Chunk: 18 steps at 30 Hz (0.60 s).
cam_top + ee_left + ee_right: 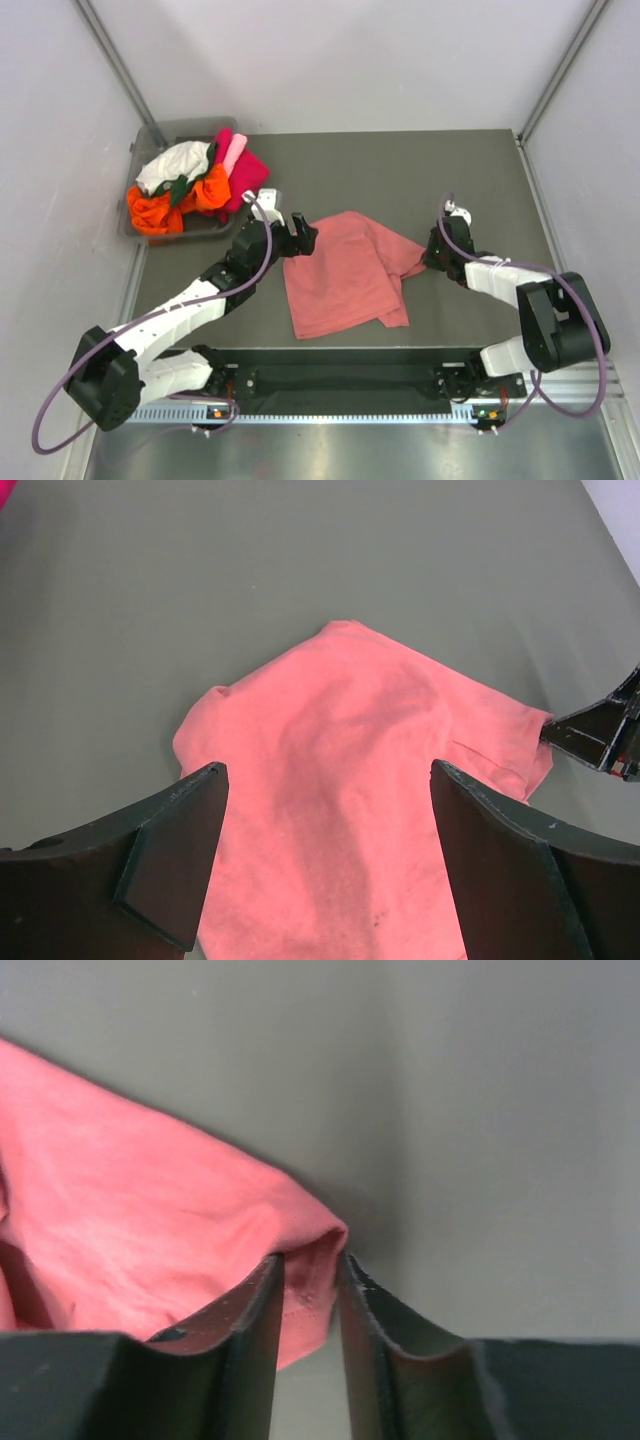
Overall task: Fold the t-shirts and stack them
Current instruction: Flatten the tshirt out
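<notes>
Mid-frame, the right claw (310, 1260) pinches one corner of the salmon-pink t-shirt (345, 270), while the left claw (328, 780) gapes wide over it.

Soft, even light from above fills all three views. The worktop (400, 170) reads flat, matte grey. The salmon-pink t-shirt (345, 275) throws only a thin shadow at its edges, darkest just right of its fold in the right wrist view. There the right claw (310, 1257) is blurred and dark; the left claw (328, 770) is sharper.
</notes>
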Tool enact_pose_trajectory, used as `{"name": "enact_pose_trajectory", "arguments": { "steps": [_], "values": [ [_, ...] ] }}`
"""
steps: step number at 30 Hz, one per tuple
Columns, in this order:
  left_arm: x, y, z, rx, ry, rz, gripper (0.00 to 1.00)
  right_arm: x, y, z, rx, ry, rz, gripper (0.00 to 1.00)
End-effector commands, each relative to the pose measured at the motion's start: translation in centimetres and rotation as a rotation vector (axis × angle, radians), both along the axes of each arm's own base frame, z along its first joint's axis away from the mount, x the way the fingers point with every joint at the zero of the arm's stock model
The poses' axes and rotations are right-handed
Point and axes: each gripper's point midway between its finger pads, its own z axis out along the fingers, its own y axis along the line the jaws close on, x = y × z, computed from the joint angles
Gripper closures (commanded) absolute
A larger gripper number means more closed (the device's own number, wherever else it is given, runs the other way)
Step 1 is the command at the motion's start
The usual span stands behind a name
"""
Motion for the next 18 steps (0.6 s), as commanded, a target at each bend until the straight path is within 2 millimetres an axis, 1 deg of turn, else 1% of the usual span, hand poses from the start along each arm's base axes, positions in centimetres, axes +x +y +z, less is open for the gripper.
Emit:
{"name": "enact_pose_trajectory", "arguments": {
  "steps": [1,3,5,6,7,8,9,10,11,12,13,14,15,16,17,18],
  "values": [
    [0.2,-0.1,1.3,-0.019,-0.042,0.002,0.14,1.2,1.7,0.6,0.018,-0.011,0.074,0.86],
    [0.3,-0.5,1.2,-0.016,-0.034,-0.010,0.14,1.2,1.9,0.5,0.016,0.003,0.090,1.00],
    [0.2,-1.1,0.6,-0.009,-0.021,-0.038,0.14,1.6,2.1,1.2,0.014,-0.025,0.104,1.00],
    [0.2,-1.6,0.9,-0.008,-0.026,-0.054,0.14,1.3,1.7,1.1,0.003,-0.030,0.100,1.00],
    [0.0,-2.4,0.4,0.004,-0.017,-0.081,0.14,1.7,1.0,2.4,-0.019,-0.078,0.068,1.00],
    [-0.2,-3.0,0.3,0.023,-0.021,-0.107,0.14,1.7,0.5,2.9,-0.036,-0.102,0.049,1.00],
    [-0.2,-3.9,0.3,0.037,-0.023,-0.128,0.14,1.3,-0.2,3.1,-0.056,-0.116,0.028,1.00],
    [-1.1,-5.1,0.1,0.064,-0.024,-0.168,0.14,1.4,-1.3,4.7,-0.078,-0.171,-0.020,1.00],
    [-1.3,-5.7,0.2,0.076,-0.030,-0.175,0.14,1.2,-1.8,5.3,-0.087,-0.197,-0.042,1.00],
    [-1.6,-6.4,0.4,0.081,-0.037,-0.188,0.14,0.8,-2.3,5.4,-0.095,-0.212,-0.065,1.00],
    [-2.4,-7.6,0.1,0.091,-0.035,-0.223,0.14,0.6,-3.2,6.8,-0.103,-0.266,-0.106,1.00],
    [-2.8,-8.3,0.2,0.095,-0.043,-0.239,0.14,0.6,-3.5,7.4,-0.099,-0.296,-0.124,1.00],
    [-3.7,-9.6,0.0,0.109,-0.047,-0.263,0.14,0.1,-3.8,7.3,-0.098,-0.305,-0.139,1.00],
    [-4.0,-10.3,0.0,0.116,-0.050,-0.276,0.14,0.0,-4.0,8.3,-0.086,-0.344,-0.150,1.00],
    [-4.6,-10.9,-0.4,0.138,-0.032,-0.292,0.14,-0.1,-3.9,8.6,-0.078,-0.362,-0.152,1.00],
    [-5.5,-12.7,0.1,0.146,-0.037,-0.318,0.15,-0.3,-4.0,8.9,-0.071,-0.377,-0.152,1.00]
  ]
}}
